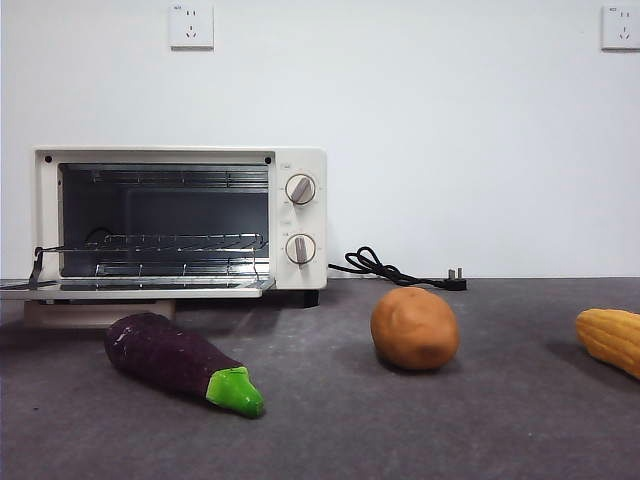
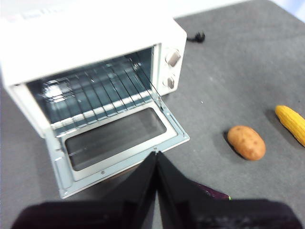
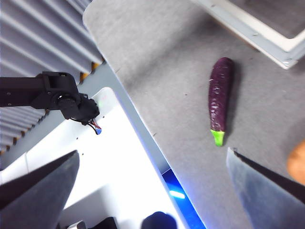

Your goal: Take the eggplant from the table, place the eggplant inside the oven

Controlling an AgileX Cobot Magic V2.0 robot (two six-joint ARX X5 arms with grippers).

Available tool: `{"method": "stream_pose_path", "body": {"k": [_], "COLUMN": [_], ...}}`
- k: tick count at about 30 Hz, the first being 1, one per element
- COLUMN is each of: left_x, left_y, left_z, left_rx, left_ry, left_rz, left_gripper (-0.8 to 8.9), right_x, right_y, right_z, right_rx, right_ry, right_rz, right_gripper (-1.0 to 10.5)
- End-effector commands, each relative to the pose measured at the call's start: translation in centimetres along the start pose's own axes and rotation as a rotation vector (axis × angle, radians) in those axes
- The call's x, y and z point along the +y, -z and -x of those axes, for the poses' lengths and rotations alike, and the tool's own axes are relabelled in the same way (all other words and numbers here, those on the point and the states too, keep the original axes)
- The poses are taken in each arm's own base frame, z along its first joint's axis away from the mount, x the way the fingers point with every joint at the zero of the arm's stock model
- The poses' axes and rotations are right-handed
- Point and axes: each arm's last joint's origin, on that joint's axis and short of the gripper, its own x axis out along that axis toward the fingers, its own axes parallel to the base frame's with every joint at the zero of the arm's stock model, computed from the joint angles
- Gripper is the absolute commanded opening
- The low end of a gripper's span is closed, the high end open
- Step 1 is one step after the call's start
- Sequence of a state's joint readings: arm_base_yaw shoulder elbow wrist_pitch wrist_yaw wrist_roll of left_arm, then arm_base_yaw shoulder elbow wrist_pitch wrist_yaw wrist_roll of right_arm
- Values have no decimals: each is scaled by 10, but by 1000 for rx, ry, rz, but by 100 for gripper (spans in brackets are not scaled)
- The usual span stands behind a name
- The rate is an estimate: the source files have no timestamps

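The dark purple eggplant (image 1: 175, 358) with its green cap lies on the grey table (image 1: 330, 430), just in front of the oven (image 1: 180, 218). The oven's door (image 1: 140, 288) is folded down open and the wire rack inside is bare. My left gripper (image 2: 156, 158) is shut and holds nothing; it hangs high, well short of the open door (image 2: 119, 143), and only a sliver of the eggplant (image 2: 215, 193) shows beside its jaws. My right gripper (image 3: 152, 151) is open and empty, high over the table's edge, with the eggplant (image 3: 220, 98) lying well off from it. Neither arm shows in the front view.
A round brown potato (image 1: 414, 328) sits mid-table and a yellow corn cob (image 1: 610, 338) lies at the right edge. The oven's black cord and plug (image 1: 400, 270) lie behind by the wall. A white surface and a black arm base (image 3: 62, 98) lie beyond the table's edge.
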State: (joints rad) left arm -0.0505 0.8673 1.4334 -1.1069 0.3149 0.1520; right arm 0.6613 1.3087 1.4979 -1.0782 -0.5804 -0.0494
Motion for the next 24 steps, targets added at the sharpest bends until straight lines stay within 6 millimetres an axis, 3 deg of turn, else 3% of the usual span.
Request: {"method": "stream_pose_path", "body": {"k": [1,9,13,18,22,24], "left_x": [-3,-11,-14,-15,-16,-16], "left_y": [16,67,79,83,84,84], "left_z": [9,13,13,16,16,16], "left_rx": [-1,27,28,40,51,51], "left_ry": [-19,-40,-35,-34,-32,-32], "left_rz": [-1,56,68,73,70,69], "left_gripper": [-6,-6,-6,-6,-6,-6], "right_x": [-1,-5,-8,-18,-35,-44], "right_y": [-4,-12,-16,-14,0,6], "right_z": [-12,-55,-86,-138,-193,-211], "right_rx": [19,109,151,252,403,448], "right_ry": [-18,64,96,136,183,208], "right_rz": [17,46,70,76,56,44], "right_gripper": [595,595,595,595,594,594]}}
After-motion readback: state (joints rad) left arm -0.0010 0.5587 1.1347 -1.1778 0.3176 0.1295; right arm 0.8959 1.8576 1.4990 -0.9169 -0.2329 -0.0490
